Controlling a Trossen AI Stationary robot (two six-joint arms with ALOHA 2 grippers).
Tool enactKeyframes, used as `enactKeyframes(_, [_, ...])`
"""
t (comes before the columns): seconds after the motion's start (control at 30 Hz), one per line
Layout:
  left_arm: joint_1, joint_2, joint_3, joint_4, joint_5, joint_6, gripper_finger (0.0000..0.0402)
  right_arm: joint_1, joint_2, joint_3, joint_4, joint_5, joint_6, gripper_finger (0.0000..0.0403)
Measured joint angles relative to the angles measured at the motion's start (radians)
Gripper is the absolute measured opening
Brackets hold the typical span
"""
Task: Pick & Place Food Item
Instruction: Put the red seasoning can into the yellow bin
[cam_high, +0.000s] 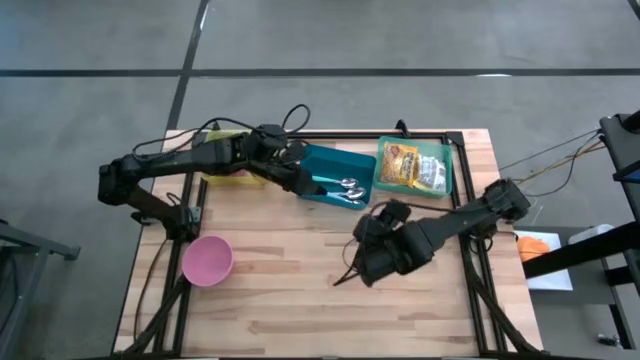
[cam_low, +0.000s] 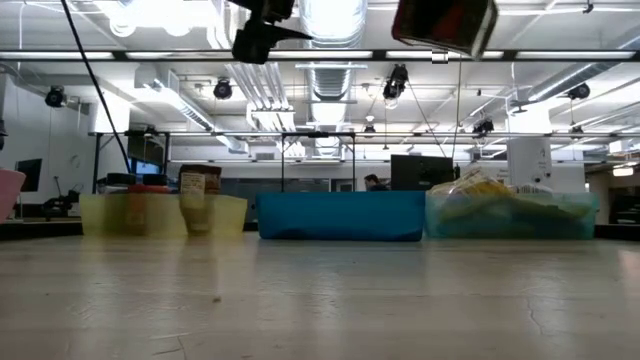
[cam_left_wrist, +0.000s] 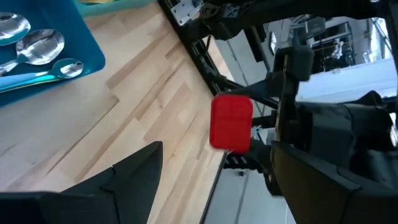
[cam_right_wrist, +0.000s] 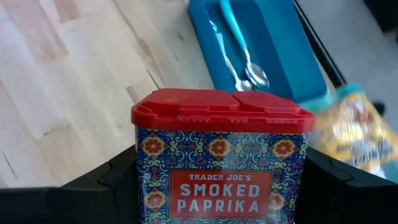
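A Smoked Paprika tin (cam_right_wrist: 221, 168), blue patterned with a red lid, hangs high over the table's middle in my right gripper (cam_high: 372, 255), which is shut on it. The low view shows the tin (cam_low: 445, 25) well above the tabletop. My left gripper (cam_high: 298, 180) stands open above the left end of the blue tray (cam_high: 335, 175) and holds nothing. The left wrist view shows the tin's red lid (cam_left_wrist: 231, 121) farther off. My right gripper pinches the tin between its two fingers (cam_right_wrist: 106, 183), one on each narrow side (cam_right_wrist: 142, 177), below the red lid. The tin is lifted clear of the table.
The blue tray holds spoons (cam_high: 350, 188). A green bin (cam_high: 447, 160) with a snack bag stands at the far right, a yellow bin (cam_high: 222, 172) with bottles at the far left, and a pink bowl (cam_high: 207, 260) near the left edge. Bare wood lies in the near middle.
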Motion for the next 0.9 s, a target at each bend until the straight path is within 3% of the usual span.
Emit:
enactKeyframes(0.17, [-0.001, 0.044, 0.000, 0.038, 0.016, -0.040, 0.0304, -0.049, -0.006, 0.000, 0.087, 0.000, -0.179, 0.0276])
enactKeyframes(0.53, [-0.014, 0.111, 0.000, 0.173, 0.038, -0.189, 0.0304, -0.114, -0.008, 0.000, 0.186, 0.021, -0.320, 0.0276])
enactKeyframes(0.9, [-0.034, 0.123, 0.000, 0.196, 0.013, -0.238, 0.0305, -0.172, -0.035, 0.000, 0.258, 0.052, -0.394, 0.0276])
